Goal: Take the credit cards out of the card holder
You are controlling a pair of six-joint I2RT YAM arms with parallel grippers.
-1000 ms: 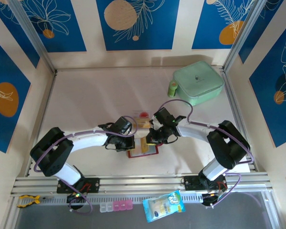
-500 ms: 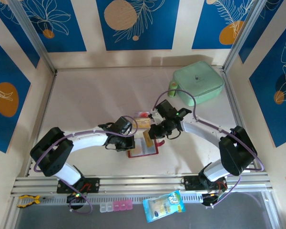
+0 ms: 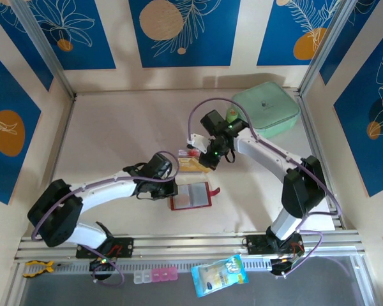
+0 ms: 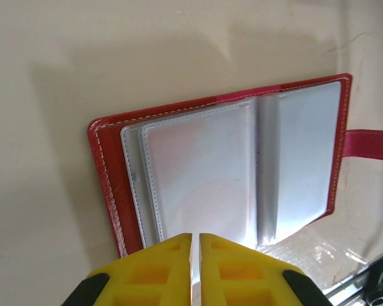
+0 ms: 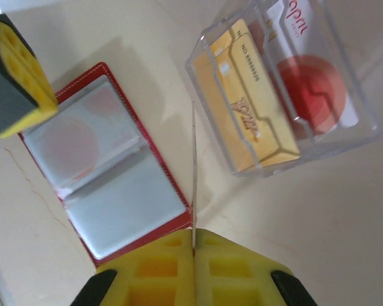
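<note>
Right end effector [image 5: 193,239], clamped on thin edge-on card [image 5: 193,159], lifted off flat red card holder [image 4: 112,172]; pockets look empty, extraction likely done. Left end effector [image 4: 195,245] fingers together.

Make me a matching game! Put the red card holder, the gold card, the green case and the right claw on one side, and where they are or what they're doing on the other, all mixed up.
1 card holder
2 gold card
3 green case
4 right claw

A inside the clear box
B shut on a thin sheet seen edge-on
C lying open on the table
D at the table's far right corner

Pairs: 1-C, 2-A, 3-D, 4-B
</note>
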